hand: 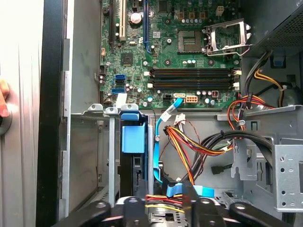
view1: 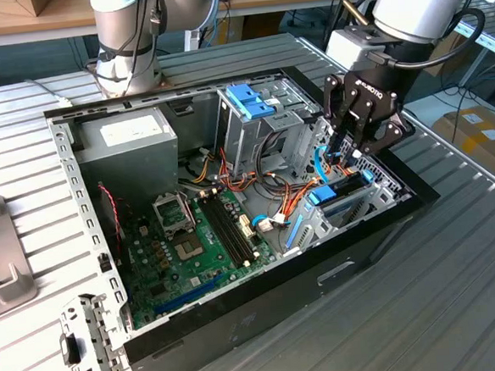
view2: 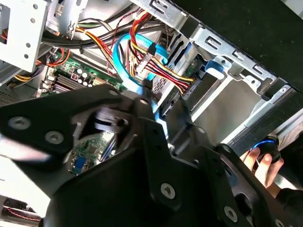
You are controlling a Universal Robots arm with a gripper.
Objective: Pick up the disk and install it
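The end effector point(view1: 350, 154) hangs low inside the open PC case point(view1: 264, 299), at the exterior view's right, just above the disk point(view1: 343, 197). It is slightly open, but I can't tell if it is still opening. In the first wrist view the disk point(hand: 132, 138) w/ its light blue rails stands on edge in a thin metal slot by the case wall, and it looks most of the way in. So my guess is the job is at the install step, not the pick-up step, but I can't tell if the disk has clicked home yet. Any move here needs a straight, slow path along the slot w/ no tilt, or the rails may jam on the metal. Room is tight. The slot's thin metal edges sit just beside the disk on both sides. A bunch of red, yellow & orange wires point(hand: 189, 146) and a blue flat cable point(hand: 156, 156) lie just beside the slot and near the end effector, so they could snag. The black case wall is close on the other side. Straight up is the open way out. A person's hand point(view2: 262, 163) rests near the outside of the case in the second wrist view. The counter point(view1: 426, 309) around the case has lots of free room.
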